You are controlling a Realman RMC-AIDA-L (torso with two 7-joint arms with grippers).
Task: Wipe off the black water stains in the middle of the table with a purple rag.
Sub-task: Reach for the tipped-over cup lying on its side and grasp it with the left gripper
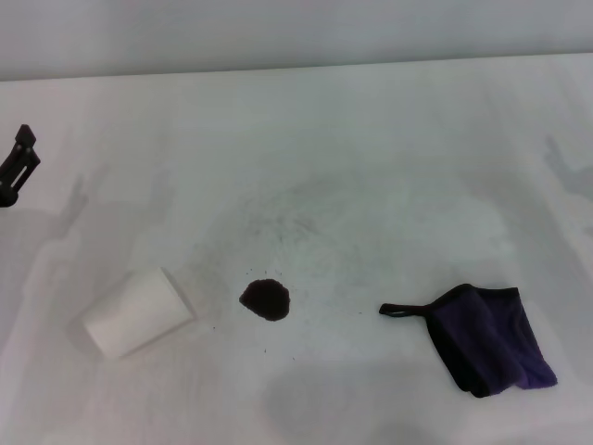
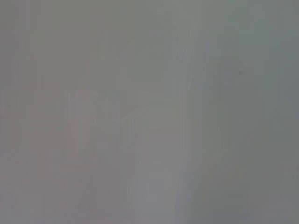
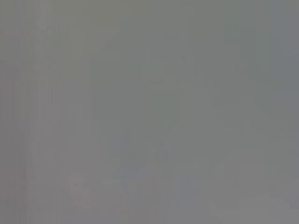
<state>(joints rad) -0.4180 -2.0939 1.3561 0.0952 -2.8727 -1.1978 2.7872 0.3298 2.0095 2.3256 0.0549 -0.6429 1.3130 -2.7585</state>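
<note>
Left gripper (image 1: 18,165) shows only at the head view's left edge; whether its fingers are spread, I cannot tell. Only that view shows the dark brown-black wet stain (image 1: 265,299) between a fallen white cup (image 1: 136,311) and the folded dark purple rag (image 1: 486,338) on the white matte table (image 1: 371,139); both wrist views give blank grey.

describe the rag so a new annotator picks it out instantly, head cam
Start from the white table: three things lie along its near part. The purple rag is the one on the right, right of the black water stains. It is the only dark folded cloth, black-edged, with a thin loop strap pointing toward the stain; the white cup lies on the left.
</note>
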